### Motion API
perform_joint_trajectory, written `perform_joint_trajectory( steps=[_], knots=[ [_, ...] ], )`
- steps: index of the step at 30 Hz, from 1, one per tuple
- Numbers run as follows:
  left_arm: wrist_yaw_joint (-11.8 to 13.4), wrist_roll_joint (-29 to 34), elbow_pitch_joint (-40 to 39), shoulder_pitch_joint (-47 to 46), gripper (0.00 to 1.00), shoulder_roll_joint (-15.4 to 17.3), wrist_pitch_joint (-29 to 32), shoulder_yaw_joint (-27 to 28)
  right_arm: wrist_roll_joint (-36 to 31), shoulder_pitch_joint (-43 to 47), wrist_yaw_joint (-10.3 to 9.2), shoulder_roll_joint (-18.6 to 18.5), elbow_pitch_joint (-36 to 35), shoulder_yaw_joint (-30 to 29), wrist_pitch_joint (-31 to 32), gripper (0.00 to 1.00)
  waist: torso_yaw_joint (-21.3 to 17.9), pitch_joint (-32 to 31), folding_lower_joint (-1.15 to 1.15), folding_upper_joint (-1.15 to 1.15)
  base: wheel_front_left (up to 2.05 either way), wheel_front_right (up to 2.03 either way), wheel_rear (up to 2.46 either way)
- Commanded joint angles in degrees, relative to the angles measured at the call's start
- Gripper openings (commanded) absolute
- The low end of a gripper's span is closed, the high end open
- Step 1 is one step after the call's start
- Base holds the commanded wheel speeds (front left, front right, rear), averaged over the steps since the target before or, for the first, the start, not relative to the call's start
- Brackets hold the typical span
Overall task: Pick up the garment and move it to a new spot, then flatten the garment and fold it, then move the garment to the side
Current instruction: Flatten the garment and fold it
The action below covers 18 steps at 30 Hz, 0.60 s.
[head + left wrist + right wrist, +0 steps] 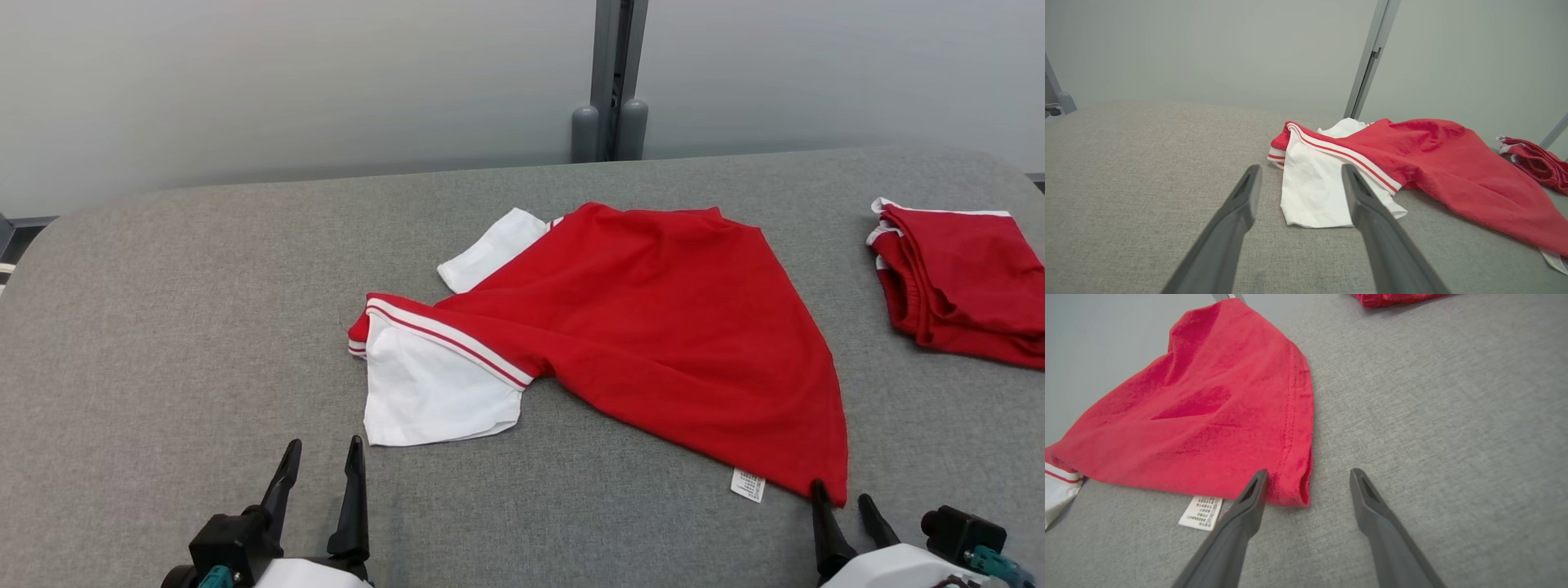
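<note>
Fingers (353,498) of left gripper (324,443) spread wide, nothing between them. Same on right gripper (840,492): splayed, empty. Both low at near edge, tips pointing far.

Underneath everything, grey padded table (163,327). Mid-table, slightly right of centre: garment (669,343), a red tee with white sleeves. Lying low but skewed, body pulled into a rough triangle, not spread out. At far right edge, second red garment (955,286), folded, well apart from the first. Looks finished, probably best left alone.

Key relation: garment directly far of both grippers. Long axis roughly left to right, tilted, right end nearer. Near-right hem corner (826,469) right at right gripper's tips. In right wrist view, between the two fingers, closer to that view's left one. Touching or just apart: can't tell. On left side, white sleeve (433,400) with striped trim, just right of and far of left gripper's tips, apart from them. Right arm nearer to cloth, so likely first to grab. For left, a short reach far-right to sleeve or shoulder.

Stage, as a judgement: nothing lifted yet, pick-up step pending.

Smallest item: care label (748,485), white, poking out from under near hem, just left of right gripper. Rows of small print on it, too small to read. No readable brand or logo on the red cloth.
</note>
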Motion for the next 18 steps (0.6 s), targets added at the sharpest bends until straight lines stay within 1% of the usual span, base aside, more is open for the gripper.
perform_joint_trajectory(
  steps=[1,5,6,8,9,10,11,12,14,18],
  knots=[
    [-0.11,0.48,0.08,-1.05,1.00,0.25,-0.27,0.39,1.19,-0.79,0.02,-0.30,0.96,0.85,-0.40,1.00,0.37,0.45,0.00,0.00,0.00,0.00,0.00],
    [-0.26,0.55,0.07,-1.24,1.00,0.23,-0.27,0.45,2.70,-1.97,0.02,-0.22,3.77,3.04,-0.24,1.00,0.76,0.97,0.00,0.00,0.00,0.00,0.00],
    [-0.25,0.55,0.07,-1.30,1.00,0.23,-0.27,0.45,2.99,-2.26,0.02,-0.17,4.40,3.40,-0.24,0.97,0.83,1.05,0.00,0.00,0.00,0.00,0.00],
    [-0.19,0.52,0.08,-1.33,1.00,0.24,-0.27,0.50,3.69,-2.69,0.02,-0.13,4.73,3.94,-0.23,0.75,0.86,1.15,0.00,0.00,0.00,0.00,0.00],
    [-0.14,0.50,0.11,-1.35,1.00,0.23,-0.27,0.56,3.92,-2.85,0.02,-0.06,4.87,4.34,-0.24,0.55,0.82,1.17,0.00,0.00,0.00,0.00,0.00],
    [-0.13,0.51,0.15,-1.33,1.00,0.24,-0.27,0.60,3.95,-3.02,0.03,-0.01,4.92,4.70,-0.24,0.43,0.77,1.16,0.00,0.00,0.00,0.00,0.00],
    [-0.15,0.53,0.19,-1.29,1.00,0.24,-0.27,0.61,4.08,-3.20,0.02,-0.04,4.98,4.94,-0.25,0.36,0.70,1.14,0.00,0.00,0.00,0.00,0.00],
    [-0.22,0.51,0.26,-1.26,1.00,0.23,-0.27,0.61,4.25,-3.30,0.02,-0.06,5.09,5.31,-0.26,0.27,0.62,1.08,0.00,0.00,0.00,0.00,0.00],
    [-0.31,0.53,0.43,-1.23,1.00,0.24,-0.27,0.55,4.37,-3.53,0.02,-0.13,4.99,5.72,-0.29,0.00,0.44,0.90,0.00,0.00,0.00,0.00,0.00],
    [-0.73,0.50,0.85,-1.12,1.00,0.22,-0.27,0.16,4.42,-3.41,0.02,-0.36,2.28,4.02,-0.37,0.00,-0.12,0.51,0.00,0.00,0.00,0.00,0.00]
  ],
)
